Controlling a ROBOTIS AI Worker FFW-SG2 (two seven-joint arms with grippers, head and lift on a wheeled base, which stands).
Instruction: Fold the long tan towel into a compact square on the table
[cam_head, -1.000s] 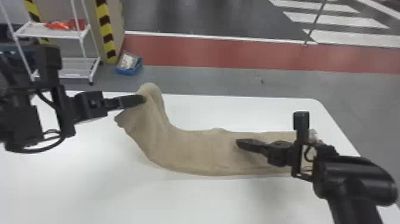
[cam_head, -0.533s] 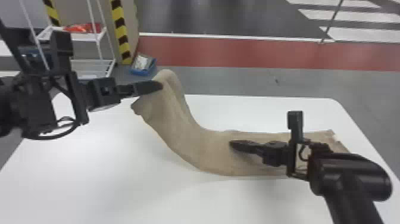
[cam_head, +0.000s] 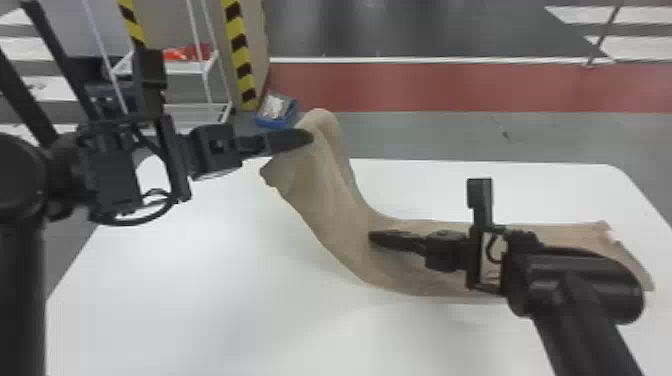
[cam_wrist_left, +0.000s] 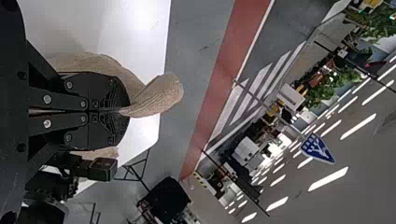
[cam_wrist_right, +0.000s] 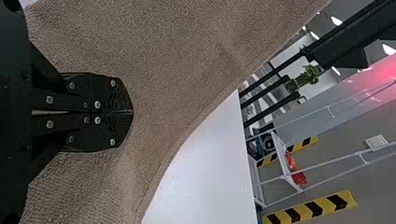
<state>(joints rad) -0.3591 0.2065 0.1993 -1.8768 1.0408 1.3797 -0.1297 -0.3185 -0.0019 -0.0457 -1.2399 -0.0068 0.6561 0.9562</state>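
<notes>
In the head view my left gripper (cam_head: 300, 137) holds the far-left end of the tan towel (cam_head: 340, 215) up above the table's back-left part. The towel slopes down from there and lies flat toward the right. My right gripper (cam_head: 377, 237) rests over the towel where the slope meets the flat stretch. The left wrist view has the left gripper (cam_wrist_left: 125, 111) shut on the towel (cam_wrist_left: 156, 95), a folded flap sticking out past the tips. In the right wrist view the right gripper (cam_wrist_right: 128, 112) is shut, its tips against the towel (cam_wrist_right: 187, 60); no pinched cloth is visible between them.
The white table (cam_head: 175, 290) has bare surface at the front and left. Beyond its back edge a blue bin (cam_head: 276, 110) stands on the floor, beside a white rack (cam_head: 190, 67) holding red items. The right forearm (cam_head: 575, 285) hangs over the towel's right part.
The left gripper has shifted right in the head view, carrying the towel's end, and the raised stretch looks steeper. The head view itself has swung left. The right gripper stays at the towel.
</notes>
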